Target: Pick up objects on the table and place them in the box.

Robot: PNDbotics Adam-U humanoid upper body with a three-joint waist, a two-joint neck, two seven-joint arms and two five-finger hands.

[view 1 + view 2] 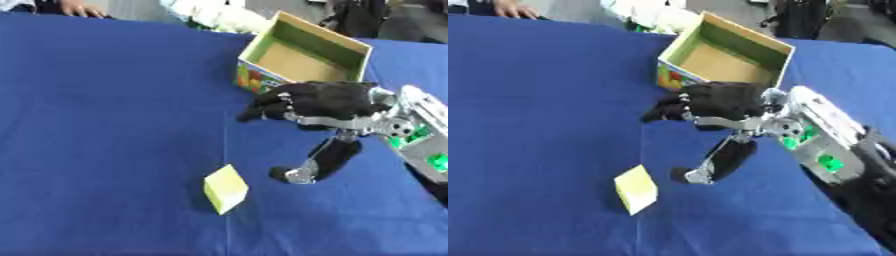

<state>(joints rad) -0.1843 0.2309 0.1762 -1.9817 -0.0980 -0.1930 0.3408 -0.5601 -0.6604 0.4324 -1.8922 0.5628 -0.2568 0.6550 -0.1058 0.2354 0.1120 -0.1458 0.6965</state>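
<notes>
Right hand [324, 107] hangs open, holding nothing; lower it straight over the yellow block [226, 189] below-left, away from the box [302, 56] behind.

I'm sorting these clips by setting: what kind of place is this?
Probably an indoor lab or demo space, not a home: a table covered in blue cloth holds only an open cardboard box and a yellow block, under the robot's right hand.
</notes>
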